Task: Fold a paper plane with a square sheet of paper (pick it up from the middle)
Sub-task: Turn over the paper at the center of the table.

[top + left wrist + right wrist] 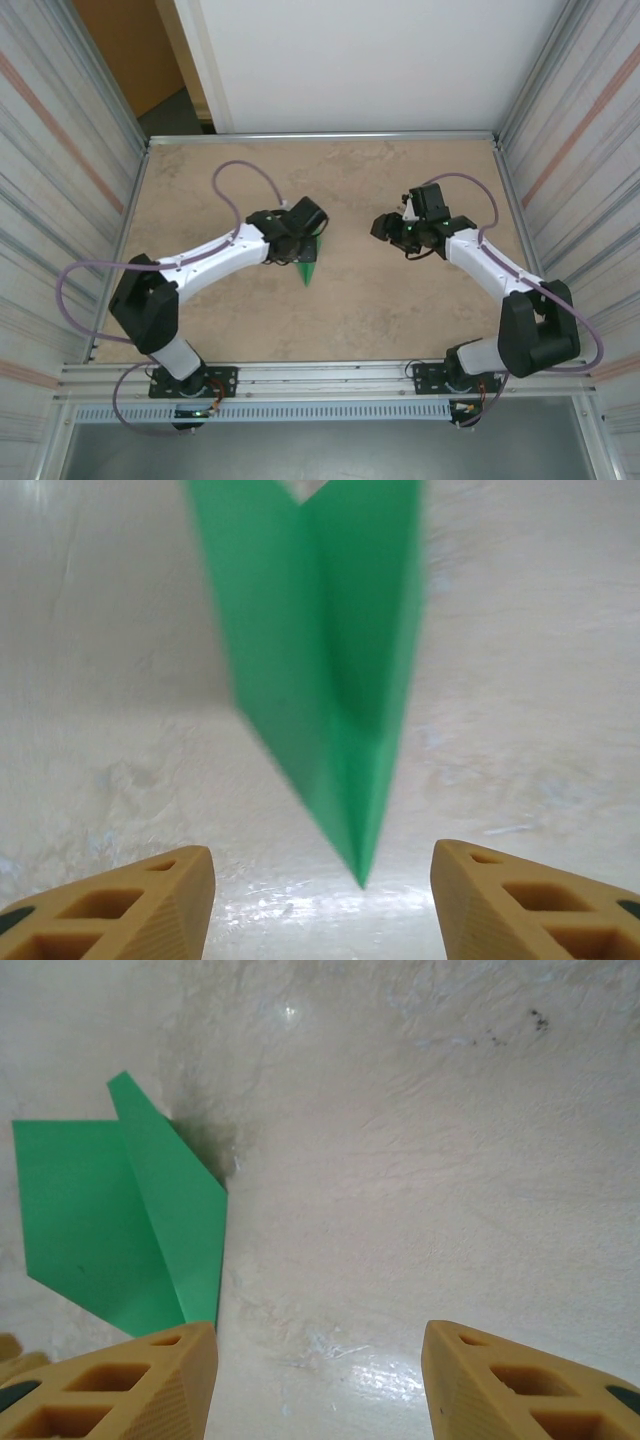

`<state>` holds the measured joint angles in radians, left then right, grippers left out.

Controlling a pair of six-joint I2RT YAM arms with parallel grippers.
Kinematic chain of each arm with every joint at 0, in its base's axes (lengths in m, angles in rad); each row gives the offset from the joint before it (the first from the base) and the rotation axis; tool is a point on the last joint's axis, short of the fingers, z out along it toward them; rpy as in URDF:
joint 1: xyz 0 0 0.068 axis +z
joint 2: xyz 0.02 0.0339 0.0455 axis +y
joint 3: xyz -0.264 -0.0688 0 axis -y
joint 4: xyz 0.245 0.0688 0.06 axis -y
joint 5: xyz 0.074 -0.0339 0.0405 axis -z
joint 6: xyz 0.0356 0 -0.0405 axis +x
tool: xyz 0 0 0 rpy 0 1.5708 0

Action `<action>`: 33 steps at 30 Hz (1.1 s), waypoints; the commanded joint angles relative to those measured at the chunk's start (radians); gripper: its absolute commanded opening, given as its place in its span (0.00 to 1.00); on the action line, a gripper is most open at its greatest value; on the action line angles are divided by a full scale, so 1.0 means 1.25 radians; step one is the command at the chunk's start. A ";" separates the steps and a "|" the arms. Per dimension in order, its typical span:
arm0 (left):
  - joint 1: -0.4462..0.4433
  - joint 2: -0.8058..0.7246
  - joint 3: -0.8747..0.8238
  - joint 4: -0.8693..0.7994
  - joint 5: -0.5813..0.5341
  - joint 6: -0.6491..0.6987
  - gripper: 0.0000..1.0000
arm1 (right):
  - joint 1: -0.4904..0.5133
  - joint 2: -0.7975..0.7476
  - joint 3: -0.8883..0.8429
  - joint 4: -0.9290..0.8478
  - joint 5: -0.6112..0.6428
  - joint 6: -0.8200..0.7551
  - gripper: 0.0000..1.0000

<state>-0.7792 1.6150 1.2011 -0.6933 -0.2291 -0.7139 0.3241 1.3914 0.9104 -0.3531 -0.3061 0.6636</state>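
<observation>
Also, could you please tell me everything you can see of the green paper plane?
The paper plane is thin, bright green paper folded into a narrow pointed dart with a sharp centre crease. It lies on the beige table, tip toward the arm bases. The left arm's fingers stand apart either side of the tip, not touching it.

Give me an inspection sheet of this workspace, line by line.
Surface: beige marbled tabletop, a few dark specks.
Job's things: bright green creased paper plane lying on the tabletop, pointed tip toward the near edge.
Clutter: nothing seen.
Grippers: left gripper open, fingers clear of the plane; right gripper open, nothing between.
Cables: purple cables in loose loops.
Surroundings: ribbed metal side walls, white back panel.
</observation>
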 commanded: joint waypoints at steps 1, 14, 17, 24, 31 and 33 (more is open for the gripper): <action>0.052 -0.021 -0.093 0.149 0.143 -0.064 0.60 | 0.019 0.021 0.030 -0.011 0.017 -0.012 0.56; 0.115 0.089 -0.043 0.236 0.191 0.022 0.33 | 0.038 0.048 0.030 0.008 -0.003 -0.003 0.56; 0.115 0.103 -0.019 0.219 0.159 0.055 0.20 | 0.039 0.048 0.027 0.011 -0.009 -0.001 0.56; 0.059 0.124 0.088 0.120 0.000 0.202 0.07 | 0.031 0.020 0.011 0.021 -0.005 0.008 0.56; -0.041 0.193 0.208 0.034 -0.175 0.308 0.07 | -0.013 -0.018 -0.026 0.046 -0.014 0.035 0.56; -0.063 0.226 0.231 0.018 -0.200 0.318 0.08 | -0.030 -0.031 -0.040 0.053 -0.014 0.047 0.56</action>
<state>-0.8307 1.8492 1.4517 -0.5858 -0.3580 -0.3901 0.3092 1.3926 0.8886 -0.2993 -0.3153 0.6819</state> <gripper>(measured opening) 0.076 0.557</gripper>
